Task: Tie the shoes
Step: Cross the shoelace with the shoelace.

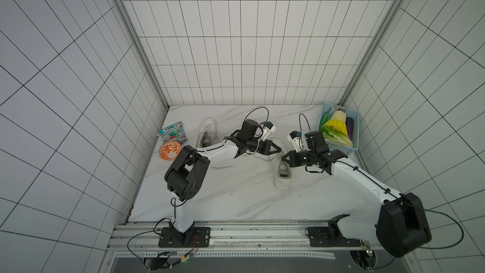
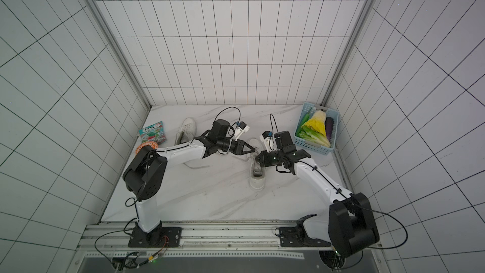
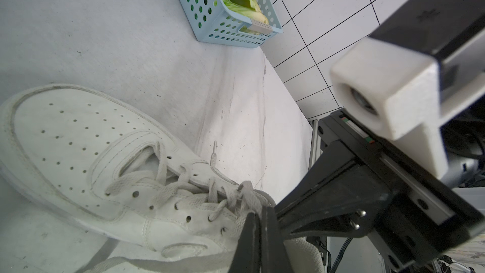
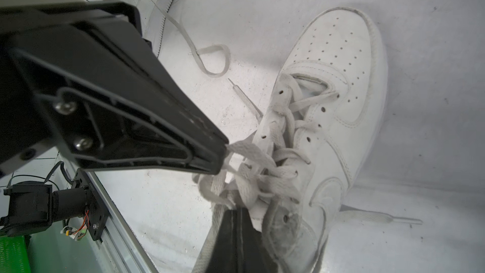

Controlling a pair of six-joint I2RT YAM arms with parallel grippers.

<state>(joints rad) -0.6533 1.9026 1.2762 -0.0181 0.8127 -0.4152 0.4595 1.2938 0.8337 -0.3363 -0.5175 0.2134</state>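
Both top views show the marble worktop (image 1: 236, 198): one shoe (image 1: 281, 177) sits centre-right, its mate (image 1: 207, 132) far left. Both shoes look light and stiff-soled. Their laces (image 4: 252, 153) look limp, flat and slippery, and are probably best pinched near the eyelets. Left pincer (image 4: 222, 153) and right pincer (image 4: 236, 210) are each clamped shut on laces.
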